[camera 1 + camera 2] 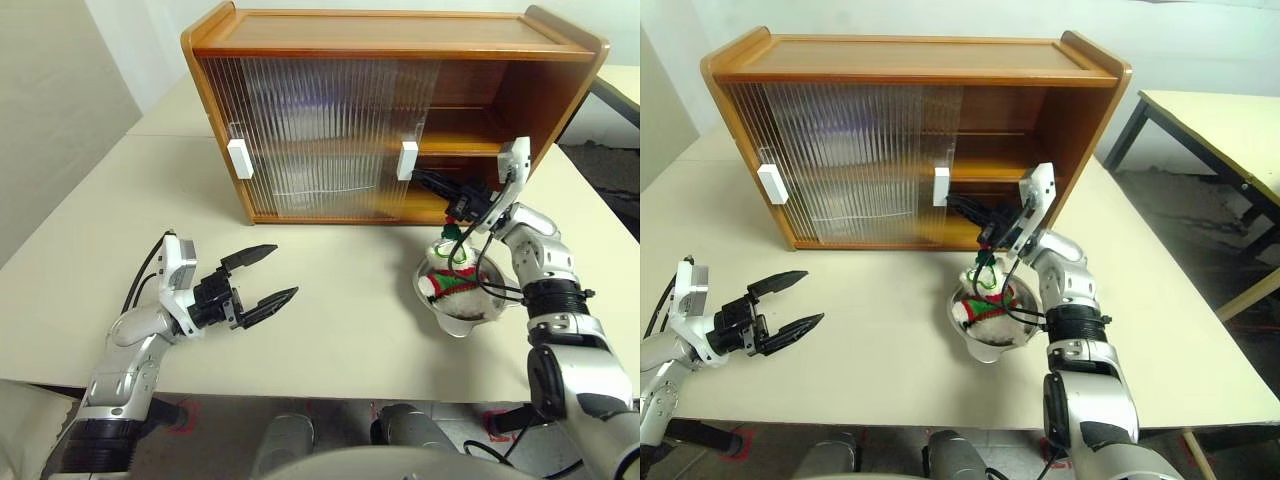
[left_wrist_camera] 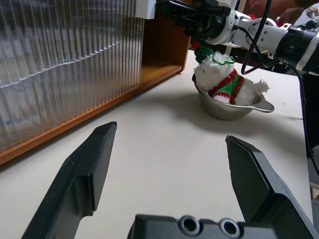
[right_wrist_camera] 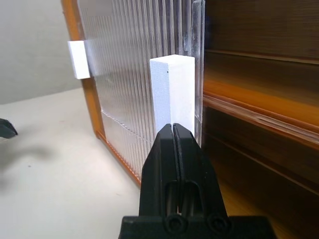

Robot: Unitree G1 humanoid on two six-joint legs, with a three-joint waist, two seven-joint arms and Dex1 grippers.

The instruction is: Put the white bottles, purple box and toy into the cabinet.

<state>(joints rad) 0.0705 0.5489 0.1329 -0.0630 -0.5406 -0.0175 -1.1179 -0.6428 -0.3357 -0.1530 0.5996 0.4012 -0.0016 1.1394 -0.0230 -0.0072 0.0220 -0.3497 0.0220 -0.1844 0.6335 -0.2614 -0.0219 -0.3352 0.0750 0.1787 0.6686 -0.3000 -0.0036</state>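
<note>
The cabinet (image 1: 400, 40) stands at the back of the table, its right half open, with both ribbed doors covering the left part. My right gripper (image 1: 418, 177) is shut, empty, and points at the right door's white handle (image 3: 172, 94); whether it touches is unclear. The toy (image 1: 452, 270), in a striped sweater and green hat, sits in a metal bowl (image 1: 470, 318) just below that arm. My left gripper (image 1: 285, 270) hovers open over the table at the front left, holding nothing. The white bottles and the purple box are out of view.
A second white handle (image 1: 240, 158) sits on the left door. The open right compartment shows bare wooden shelves (image 3: 259, 104). Light tabletop (image 1: 340, 320) stretches between my left gripper and the bowl. Another table (image 1: 1220, 120) stands off to the right.
</note>
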